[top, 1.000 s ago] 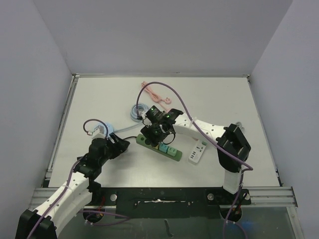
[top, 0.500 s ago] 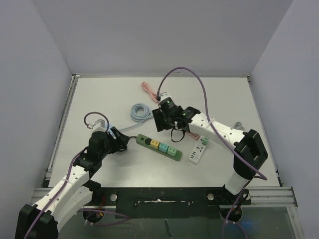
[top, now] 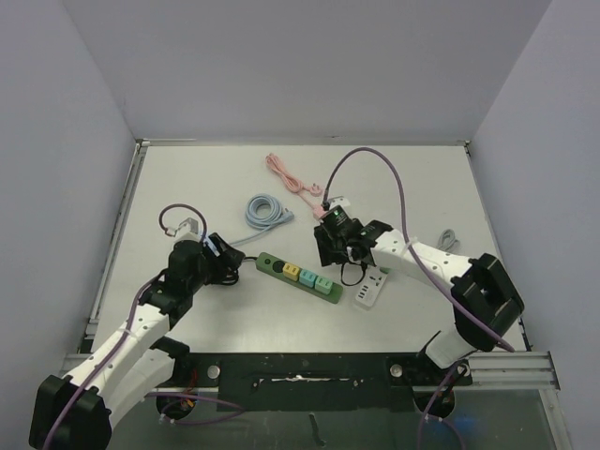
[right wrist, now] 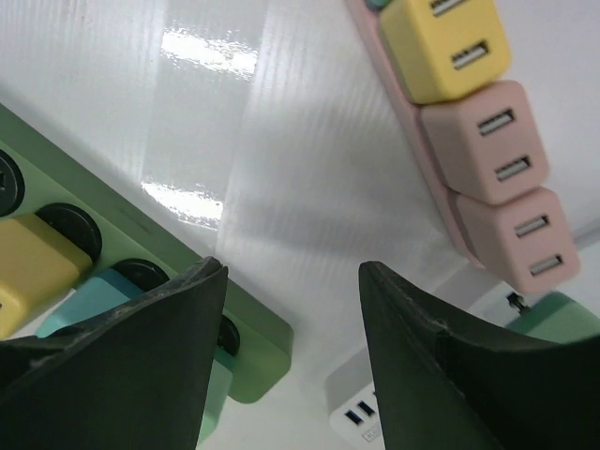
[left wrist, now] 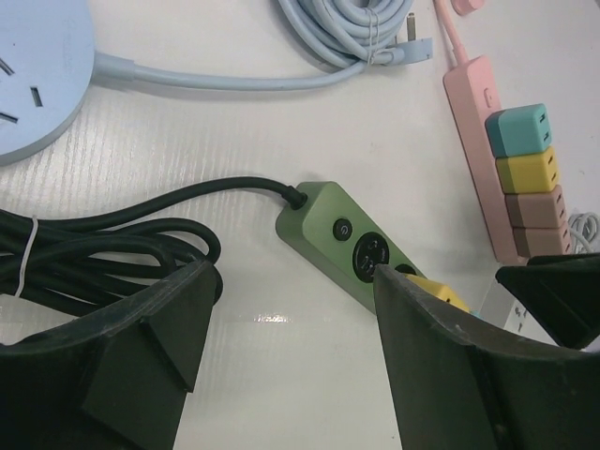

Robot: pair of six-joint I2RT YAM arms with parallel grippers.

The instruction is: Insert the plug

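A green power strip (top: 300,277) lies mid-table with yellow, teal and green cube plugs (top: 307,277) seated in its sockets. My right gripper (top: 337,253) hovers just behind the strip's right end, open and holding nothing. In the right wrist view the right gripper (right wrist: 292,281) frames bare table, with the green strip (right wrist: 122,234) and its teal and green plugs at the left finger. My left gripper (top: 229,265) stands open at the strip's left end. In the left wrist view the left gripper (left wrist: 295,309) is over bare table, with the strip (left wrist: 352,239) by its right finger.
A white USB strip (top: 370,289) lies right of the green one. A pink strip (left wrist: 506,178) with cube plugs lies behind it. The green strip's black cord (left wrist: 103,239), a light-blue cable coil (top: 267,210), a pink cable (top: 292,178) and a round blue socket (left wrist: 37,84) lie around.
My right gripper opened over the green strip, drew away from its plugs and swung right. My left arm shifted slightly toward the strip's left end.
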